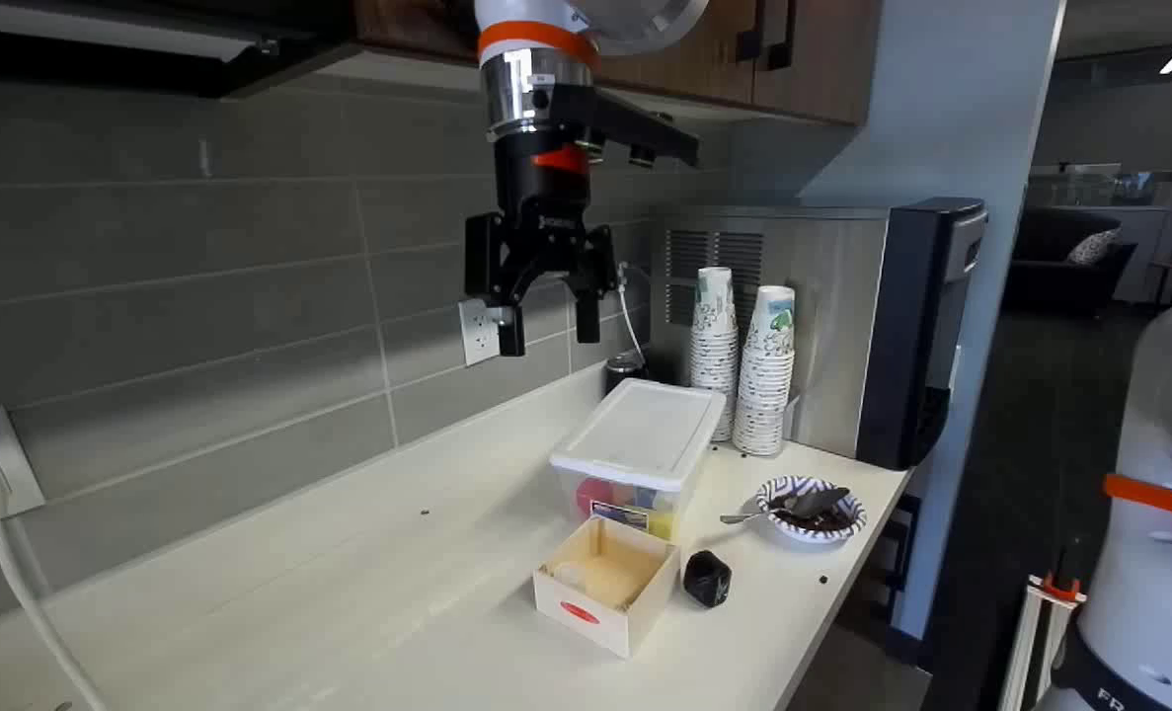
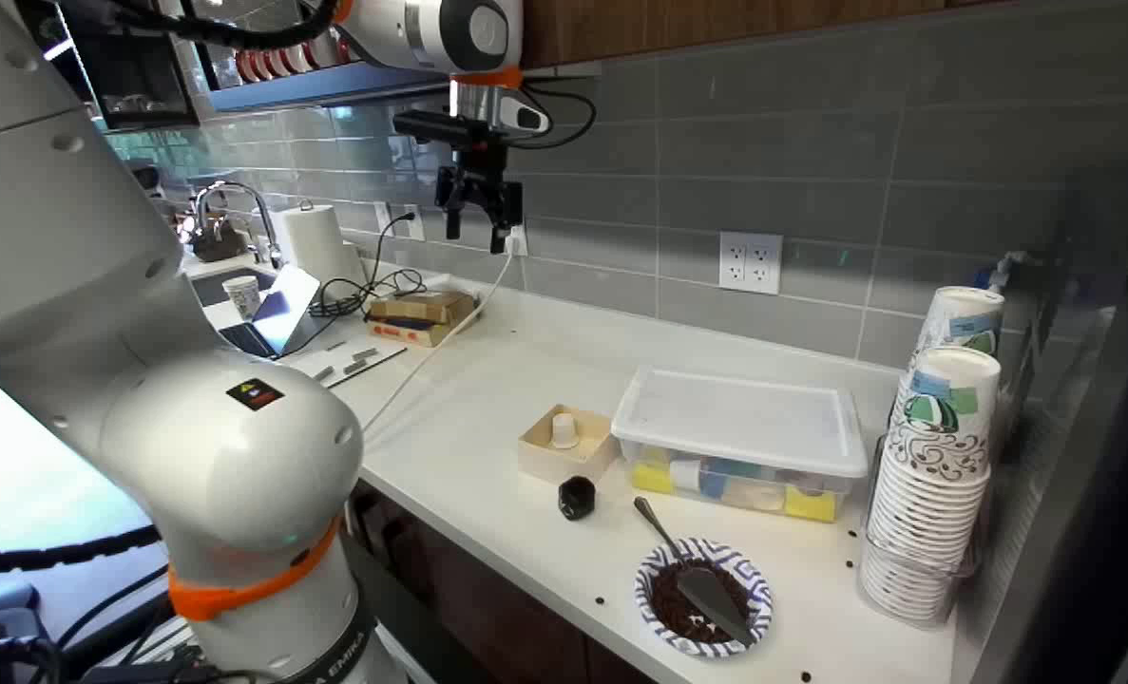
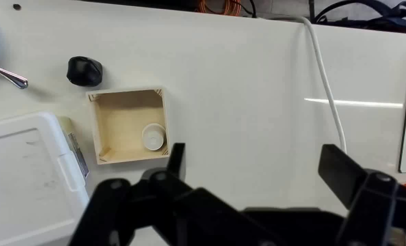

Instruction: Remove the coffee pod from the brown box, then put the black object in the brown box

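Note:
The small pale coffee pod stands inside the brown box, near one corner; it shows in both exterior views and the wrist view. The low square brown box sits on the white counter, with a reddish mark on its front. The black object lies on the counter just outside the box, apart from it. My gripper is open and empty, high above the counter. In the wrist view the box lies left of the fingers.
A clear tub with a white lid stands close beside the box. Beyond are stacked paper cups and a patterned bowl with dark bits and a spoon. A white cable crosses the counter.

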You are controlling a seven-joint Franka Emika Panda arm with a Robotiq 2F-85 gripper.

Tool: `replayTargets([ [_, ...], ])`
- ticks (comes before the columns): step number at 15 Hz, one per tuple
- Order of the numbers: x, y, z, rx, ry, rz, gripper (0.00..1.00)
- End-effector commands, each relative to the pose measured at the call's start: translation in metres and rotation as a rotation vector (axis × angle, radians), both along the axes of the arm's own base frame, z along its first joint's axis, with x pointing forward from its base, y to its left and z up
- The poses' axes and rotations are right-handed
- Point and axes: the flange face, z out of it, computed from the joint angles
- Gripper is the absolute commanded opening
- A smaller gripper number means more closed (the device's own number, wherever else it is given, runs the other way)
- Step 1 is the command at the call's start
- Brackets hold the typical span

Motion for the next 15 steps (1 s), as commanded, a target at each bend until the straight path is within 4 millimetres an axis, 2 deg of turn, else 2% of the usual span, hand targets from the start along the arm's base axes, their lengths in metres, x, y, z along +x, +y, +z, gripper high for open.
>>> replayTargets([
  [1,0.000,0.000,0.001,0.000,0.001,0.000,1.00],
  [7,0.000,0.000,0.000,0.000,0.001,0.000,1.00],
  [10,-0.008,-0.005,-0.006,-0.038,0.005,-0.055,1.00],
  [15,-0.029,-0.032,-0.019,-0.162,0.013,-0.222,1.00],
])
